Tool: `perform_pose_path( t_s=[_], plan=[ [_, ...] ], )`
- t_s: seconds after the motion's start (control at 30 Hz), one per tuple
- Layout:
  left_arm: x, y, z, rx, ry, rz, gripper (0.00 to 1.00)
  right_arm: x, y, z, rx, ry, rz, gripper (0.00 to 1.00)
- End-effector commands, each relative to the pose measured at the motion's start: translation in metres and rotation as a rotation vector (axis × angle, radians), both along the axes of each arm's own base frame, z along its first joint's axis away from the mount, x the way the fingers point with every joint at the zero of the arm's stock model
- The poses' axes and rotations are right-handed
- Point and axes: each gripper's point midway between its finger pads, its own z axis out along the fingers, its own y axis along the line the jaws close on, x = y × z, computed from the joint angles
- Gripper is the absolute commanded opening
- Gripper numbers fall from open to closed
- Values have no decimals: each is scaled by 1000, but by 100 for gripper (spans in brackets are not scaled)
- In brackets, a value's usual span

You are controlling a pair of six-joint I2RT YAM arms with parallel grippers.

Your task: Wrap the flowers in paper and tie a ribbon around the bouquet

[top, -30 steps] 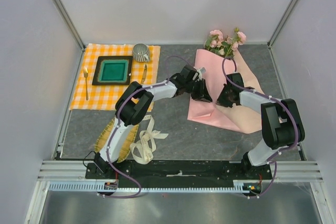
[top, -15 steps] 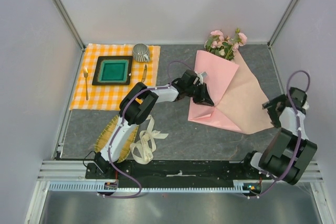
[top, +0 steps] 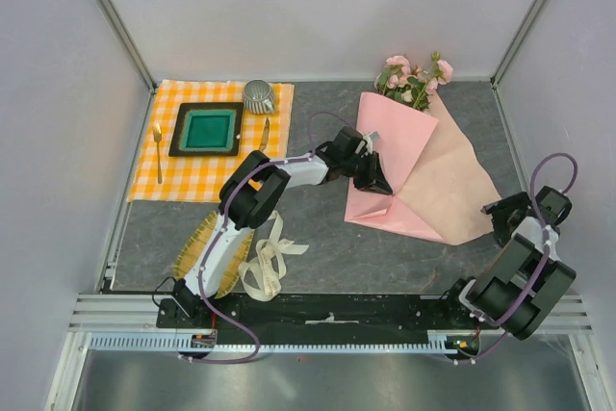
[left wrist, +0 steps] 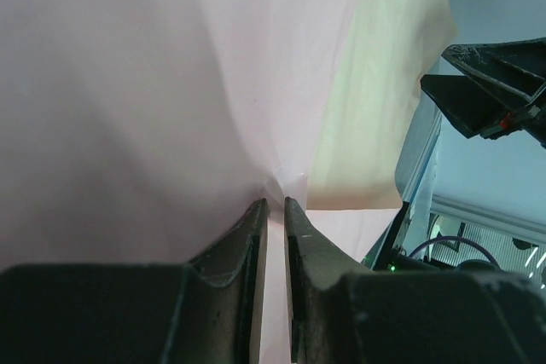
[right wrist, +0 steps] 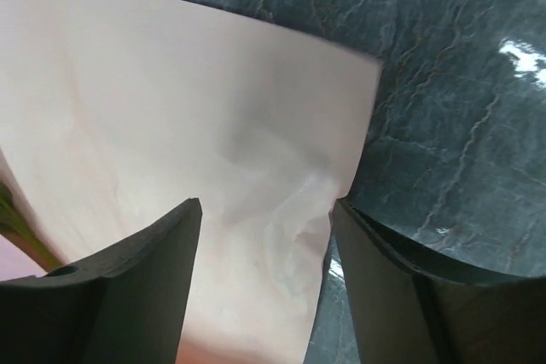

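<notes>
The pink paper (top: 423, 175) lies at the centre right, its left flap folded over the stems of the flowers (top: 414, 74), whose pale pink blooms stick out at the far end. My left gripper (top: 373, 176) is shut on that flap's lower edge; in the left wrist view the sheet (left wrist: 128, 83) runs between the nearly closed fingers (left wrist: 275, 206). My right gripper (top: 502, 214) stands open at the paper's right corner. In the right wrist view that corner (right wrist: 281, 151) lies below the spread fingers (right wrist: 266, 206), untouched. The cream ribbon (top: 269, 257) lies looped near the left arm's base.
An orange-checked cloth (top: 183, 175) at the back left carries a green tray (top: 207, 129), a metal cup (top: 258, 95), a fork (top: 157, 146) and a knife (top: 263, 132). A bamboo mat (top: 197, 243) lies under the left arm. Dark stone tabletop (right wrist: 461, 83) shows beside the paper.
My right gripper opened, let go of the paper and drew back from the middle to the right edge. The paper's right flap fell open flat. The left gripper kept its hold.
</notes>
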Motion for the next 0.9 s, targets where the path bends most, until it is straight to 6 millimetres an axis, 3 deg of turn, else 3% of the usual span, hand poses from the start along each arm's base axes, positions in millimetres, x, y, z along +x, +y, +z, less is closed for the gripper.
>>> perform_pose_path(
  t_s=[0.0,0.27,0.5,0.6,0.67,0.7,0.8,0.87],
  plan=[
    [-4,-2,-7,18,31,-17,20,-3,25,-16,72,-56,24,68],
    [0,-4,-2,18,15,-25,20,8,25,-4,29,-169,49,39],
    [-2,-1,-6,43,20,-24,20,27,28,35,-71,-295,179,13],
    [-1,0,-8,45,18,-19,20,36,39,51,-61,-328,224,10],
    [-1,-1,-6,35,20,-18,20,11,36,34,-28,-176,118,20],
    [-1,-1,-5,33,28,-16,20,4,36,33,-16,-134,87,37],
    [-3,-1,-3,28,30,-26,20,-14,44,17,53,-45,16,66],
    [-3,0,-5,34,28,-21,20,-23,52,8,104,24,10,75]
  ],
)
